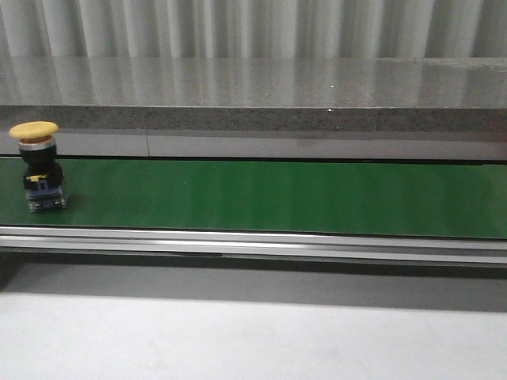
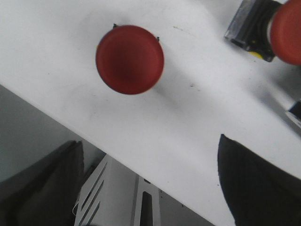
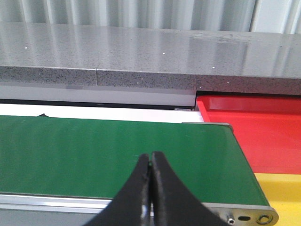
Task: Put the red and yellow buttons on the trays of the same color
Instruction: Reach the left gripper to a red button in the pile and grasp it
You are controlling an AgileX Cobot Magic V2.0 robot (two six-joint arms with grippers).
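A yellow button with a black and blue base stands upright on the green belt at the far left of the front view. Neither gripper shows in that view. In the left wrist view a red button stands on a white surface, and a second red button stands upright by the picture's edge. My left gripper is open and holds nothing, hanging over the white surface's edge. My right gripper is shut and empty over the belt's end, near the red tray and the yellow tray.
A grey speckled ledge runs behind the belt, and a metal rail runs along its front. A white table lies in front. A slotted metal bracket shows below the white surface's edge.
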